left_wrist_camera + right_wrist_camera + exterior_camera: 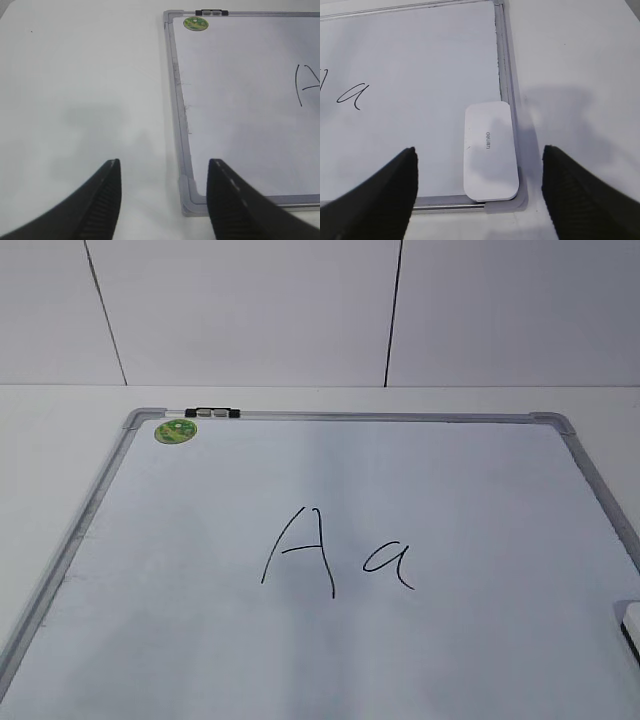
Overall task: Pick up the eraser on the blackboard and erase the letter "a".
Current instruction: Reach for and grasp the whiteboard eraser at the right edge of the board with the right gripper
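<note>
White rounded eraser lies on the smooth blackboard; both ribbed black tools gape wide.

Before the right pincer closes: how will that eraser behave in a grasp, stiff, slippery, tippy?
The eraser looks like a rigid, smooth white block, so probably stiff but somewhat slippery on its sides. It lies flat and low on the blackboard against the frame, so tipping seems unlikely; it may slide instead. The right pincer is open wide but not yet around it.
</note>
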Controlling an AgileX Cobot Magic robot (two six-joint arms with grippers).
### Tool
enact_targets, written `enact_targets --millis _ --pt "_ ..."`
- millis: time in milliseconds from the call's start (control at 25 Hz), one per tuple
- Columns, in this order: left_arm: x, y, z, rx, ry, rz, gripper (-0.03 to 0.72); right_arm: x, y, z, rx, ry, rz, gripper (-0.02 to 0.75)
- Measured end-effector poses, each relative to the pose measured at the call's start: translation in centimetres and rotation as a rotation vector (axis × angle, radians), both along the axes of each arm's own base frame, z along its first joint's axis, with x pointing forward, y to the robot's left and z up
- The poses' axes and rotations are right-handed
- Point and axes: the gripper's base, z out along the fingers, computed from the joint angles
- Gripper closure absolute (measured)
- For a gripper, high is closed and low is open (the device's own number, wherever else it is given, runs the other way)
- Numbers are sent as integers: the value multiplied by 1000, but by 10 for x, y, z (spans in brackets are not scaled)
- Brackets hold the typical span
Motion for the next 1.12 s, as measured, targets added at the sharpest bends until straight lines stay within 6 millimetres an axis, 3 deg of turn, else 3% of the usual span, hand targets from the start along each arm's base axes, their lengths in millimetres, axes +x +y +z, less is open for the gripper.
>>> enact_targets --millis 1120 --pt "0 0 0 0 0 0 274 0 0 0 0 0 0 146"
